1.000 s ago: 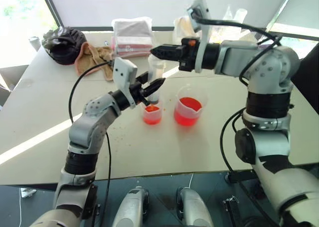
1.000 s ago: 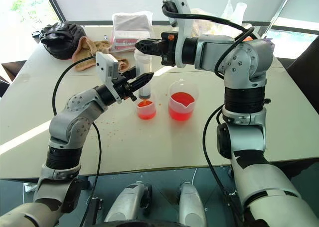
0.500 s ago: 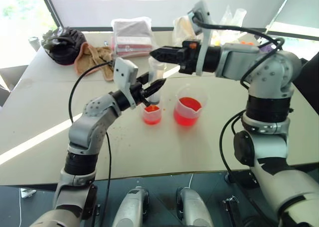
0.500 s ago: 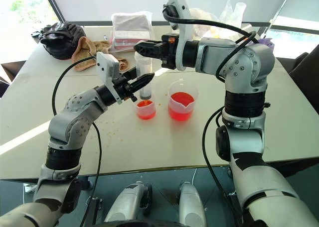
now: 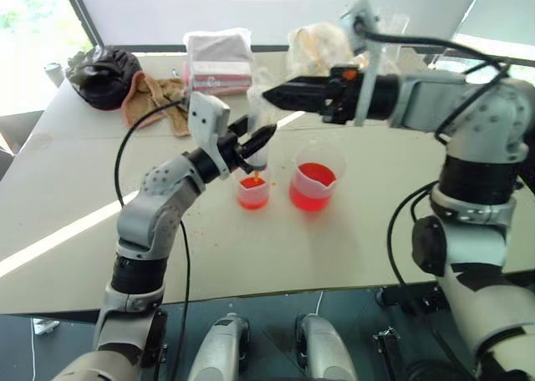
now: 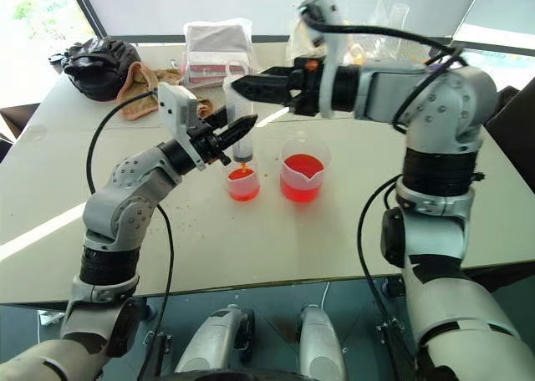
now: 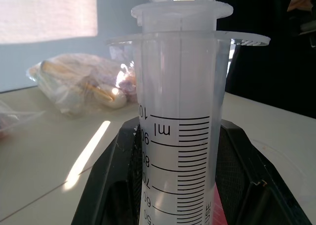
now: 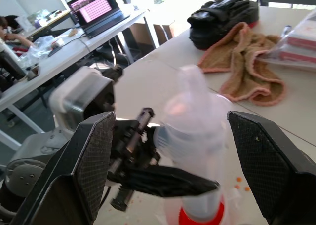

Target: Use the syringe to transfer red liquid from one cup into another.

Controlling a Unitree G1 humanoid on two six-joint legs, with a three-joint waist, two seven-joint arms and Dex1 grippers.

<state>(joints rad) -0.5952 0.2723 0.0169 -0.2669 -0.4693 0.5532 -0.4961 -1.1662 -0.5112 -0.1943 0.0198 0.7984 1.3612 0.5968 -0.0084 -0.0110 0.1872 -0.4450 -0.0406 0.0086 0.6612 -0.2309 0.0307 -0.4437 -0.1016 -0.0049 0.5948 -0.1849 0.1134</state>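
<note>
My left gripper [image 5: 257,139] is shut on the barrel of the clear syringe [image 5: 258,118] and holds it upright. In the left wrist view the syringe [image 7: 180,111] stands between the black fingers [image 7: 111,185], with its white plunger pushed down to the barrel's top. Its orange tip hangs at the mouth of the smaller cup [image 5: 253,194], which holds red liquid [image 5: 253,199]. The larger spouted beaker [image 5: 315,185] stands just right of that cup, about half full of red liquid. My right gripper [image 5: 269,95] is open, level with the syringe's top and slightly to its right, touching nothing.
At the back of the table lie a black bag [image 5: 104,72], a tan towel [image 5: 155,97], a stack of wrapped cloths [image 5: 221,59] and a plastic bag [image 5: 318,43]. Small orange specks dot the table [image 5: 351,256] around the cups.
My right gripper has opened and drawn back to the right, off the syringe's plunger. The left gripper still holds the syringe over the smaller cup.
</note>
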